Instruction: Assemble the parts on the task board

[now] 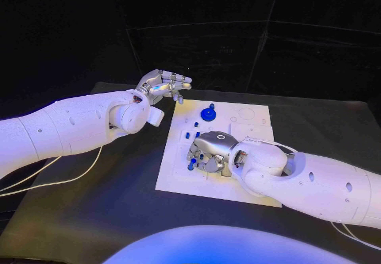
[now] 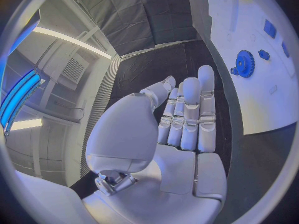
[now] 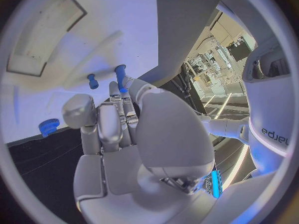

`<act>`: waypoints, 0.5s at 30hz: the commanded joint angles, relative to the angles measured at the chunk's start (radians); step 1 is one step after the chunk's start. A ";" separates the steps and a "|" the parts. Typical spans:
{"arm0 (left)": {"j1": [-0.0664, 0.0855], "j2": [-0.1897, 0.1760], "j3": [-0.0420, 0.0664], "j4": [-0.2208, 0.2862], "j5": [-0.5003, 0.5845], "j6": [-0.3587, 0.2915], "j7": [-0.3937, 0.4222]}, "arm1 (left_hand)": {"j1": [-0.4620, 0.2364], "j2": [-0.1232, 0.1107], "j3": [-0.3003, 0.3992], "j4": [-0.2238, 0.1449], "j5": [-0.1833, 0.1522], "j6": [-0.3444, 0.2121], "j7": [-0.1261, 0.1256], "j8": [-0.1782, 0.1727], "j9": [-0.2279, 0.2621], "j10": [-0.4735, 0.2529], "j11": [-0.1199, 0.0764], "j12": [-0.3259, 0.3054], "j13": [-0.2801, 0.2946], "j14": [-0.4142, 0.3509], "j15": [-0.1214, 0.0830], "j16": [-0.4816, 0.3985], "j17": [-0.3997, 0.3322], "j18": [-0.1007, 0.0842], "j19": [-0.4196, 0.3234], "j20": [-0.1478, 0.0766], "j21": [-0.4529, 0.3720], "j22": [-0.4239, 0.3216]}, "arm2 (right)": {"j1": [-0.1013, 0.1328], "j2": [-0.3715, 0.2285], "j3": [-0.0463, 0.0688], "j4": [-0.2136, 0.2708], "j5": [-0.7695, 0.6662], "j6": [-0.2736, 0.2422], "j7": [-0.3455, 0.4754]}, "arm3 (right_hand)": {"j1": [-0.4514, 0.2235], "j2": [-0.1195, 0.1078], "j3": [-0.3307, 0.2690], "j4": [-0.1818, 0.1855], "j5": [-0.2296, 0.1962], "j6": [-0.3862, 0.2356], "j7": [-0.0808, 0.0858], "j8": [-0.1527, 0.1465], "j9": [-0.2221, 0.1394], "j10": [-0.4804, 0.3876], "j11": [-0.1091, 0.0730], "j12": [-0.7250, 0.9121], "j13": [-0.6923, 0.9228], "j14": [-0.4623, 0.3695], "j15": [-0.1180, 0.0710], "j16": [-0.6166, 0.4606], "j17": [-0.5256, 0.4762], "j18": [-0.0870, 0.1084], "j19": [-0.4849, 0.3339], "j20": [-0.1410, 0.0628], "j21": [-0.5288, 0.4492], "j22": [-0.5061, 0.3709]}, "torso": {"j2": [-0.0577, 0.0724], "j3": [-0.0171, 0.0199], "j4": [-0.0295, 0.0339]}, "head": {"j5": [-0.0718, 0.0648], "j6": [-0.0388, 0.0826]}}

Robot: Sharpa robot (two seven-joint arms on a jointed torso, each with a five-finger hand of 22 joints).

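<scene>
The white task board [image 1: 238, 118] lies in the middle of the black table. A blue gear [image 1: 208, 114] stands near its far edge, and small blue pieces [image 1: 196, 133] sit below it. My right hand [image 1: 211, 150] is low over the board's left middle, fingers pointing down. In the right wrist view its fingertips [image 3: 127, 90] touch an upright blue peg [image 3: 120, 74], with the thumb against it too; a second peg [image 3: 92, 80] stands beside it. My left hand [image 1: 163, 85] hovers off the board's far left corner, fingers straight, holding nothing. The left wrist view shows the gear [image 2: 244, 63] beyond that hand [image 2: 187, 114].
Shallow recesses mark the board's far right part [image 1: 248, 115]. Another small blue piece [image 1: 191, 164] lies by the right hand's fingers. The black table [image 1: 103, 187] spreads around the board, and thin cables [image 1: 55, 176] trail under the left arm.
</scene>
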 commanded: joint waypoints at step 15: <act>0.002 -0.002 0.001 0.004 0.004 0.009 0.004 | 0.002 0.007 -0.006 0.000 0.003 -0.002 0.002 0.004 -0.001 -0.005 -0.002 0.003 0.001 -0.008 -0.001 -0.001 -0.001 0.014 -0.007 0.002 -0.005 -0.001 | -0.002 0.006 -0.002 0.004 -0.011 -0.011 -0.009 | -0.054 -0.026 -0.010 0.013 0.012 -0.102 0.015 -0.025 -0.006 -0.007 0.014 -0.029 -0.001 0.027 0.004 0.007 0.000 -0.001 -0.002 0.006 0.001 0.001 | 0.000 0.0006 0.0004 | 0.004 0.000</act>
